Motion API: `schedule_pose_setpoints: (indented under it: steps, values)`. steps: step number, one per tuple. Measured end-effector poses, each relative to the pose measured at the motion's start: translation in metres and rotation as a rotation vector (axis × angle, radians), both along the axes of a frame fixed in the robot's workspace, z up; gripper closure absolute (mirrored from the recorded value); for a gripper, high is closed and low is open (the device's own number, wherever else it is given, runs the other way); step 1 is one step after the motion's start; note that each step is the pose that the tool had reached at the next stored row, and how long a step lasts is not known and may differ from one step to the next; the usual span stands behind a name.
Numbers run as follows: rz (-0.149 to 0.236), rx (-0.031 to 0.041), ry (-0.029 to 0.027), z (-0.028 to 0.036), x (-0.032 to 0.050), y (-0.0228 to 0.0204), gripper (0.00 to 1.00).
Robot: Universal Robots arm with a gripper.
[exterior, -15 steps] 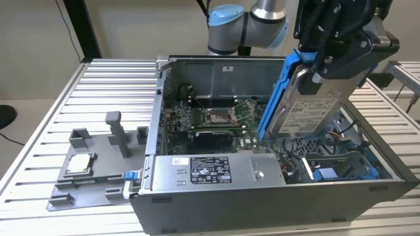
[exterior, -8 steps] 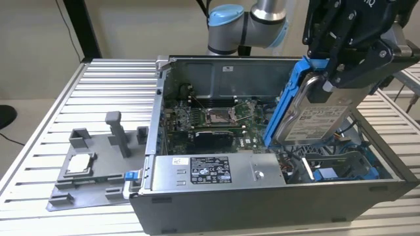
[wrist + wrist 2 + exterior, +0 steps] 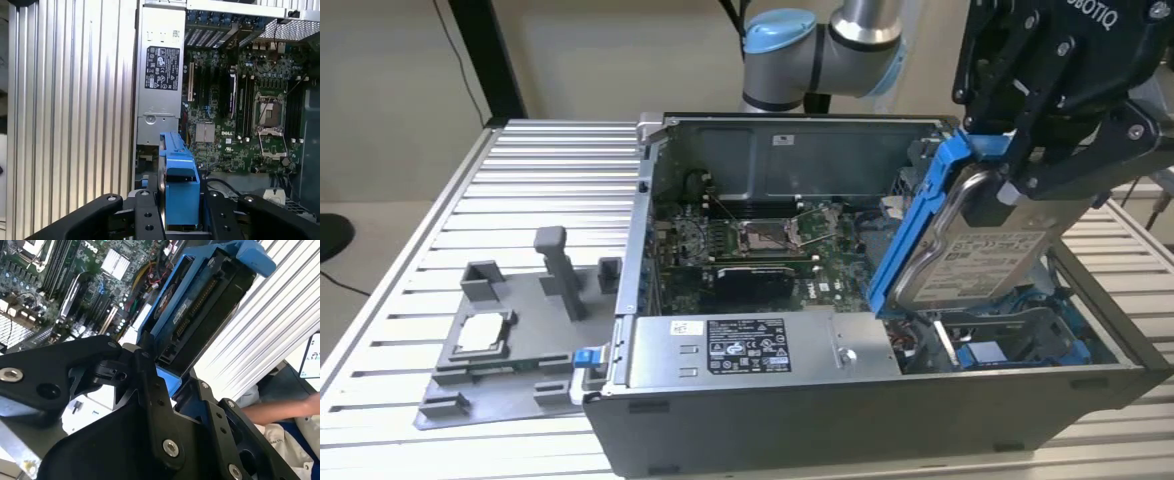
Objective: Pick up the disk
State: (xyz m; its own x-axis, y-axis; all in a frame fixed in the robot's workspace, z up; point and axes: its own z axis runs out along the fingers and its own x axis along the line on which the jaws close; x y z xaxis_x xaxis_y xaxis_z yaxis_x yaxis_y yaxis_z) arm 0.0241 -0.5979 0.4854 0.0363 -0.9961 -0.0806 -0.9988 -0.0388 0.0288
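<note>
Gripper (image 3: 1021, 175) clamped on disk (image 3: 987, 250), held tilted over PC case (image 3: 854, 420); disk's lower end in view.

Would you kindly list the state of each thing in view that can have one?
Disk: lifted on edge, tilted, partly above its bay, held in its blue bracket.
Gripper: shut on the disk's upper end.
Computer case: side open, motherboard exposed.
CPU socket: open, empty.
Grey fixture: holds a chip.
</note>
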Motion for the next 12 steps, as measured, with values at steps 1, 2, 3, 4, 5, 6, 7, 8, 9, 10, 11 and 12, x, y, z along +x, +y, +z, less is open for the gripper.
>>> schedule_pose_setpoints:
  steps: [1,2,3,4,5,6,7,8,9,10,11,12]
  values:
    - [-0.001,-0.0001,-0.0038,-0.0005,0.0004,-0.0003,1.0]
    - [-0.002,-0.0003,-0.0077,-0.001,0.0007,-0.0005,1.0]
    - [-0.008,-0.0002,-0.0098,-0.0015,0.0009,-0.0005,1.0]
    - [-0.018,-0.0005,-0.0099,-0.0018,0.0009,-0.0005,1.0]
    - [-0.029,-0.0004,-0.01,-0.0022,0.0009,-0.0006,1.0]
    - [-0.038,-0.0004,-0.01,-0.0026,0.0009,-0.0006,1.0]
    - [-0.046,-0.0004,-0.0099,-0.0029,0.0012,-0.0006,1.0]
    - [-0.051,-0.0005,-0.0099,-0.0031,0.0023,-0.0006,1.0]
    - [-0.053,-0.0005,-0.0099,-0.0032,0.0045,-0.0006,1.0]
    - [-0.054,-0.0005,-0.0099,-0.0032,0.007,-0.0006,1.0]
    - [-0.054,-0.0005,-0.0099,-0.0032,0.0098,-0.0006,1.0]
    - [-0.054,-0.0004,-0.01,-0.0032,0.0128,-0.0006,1.0]
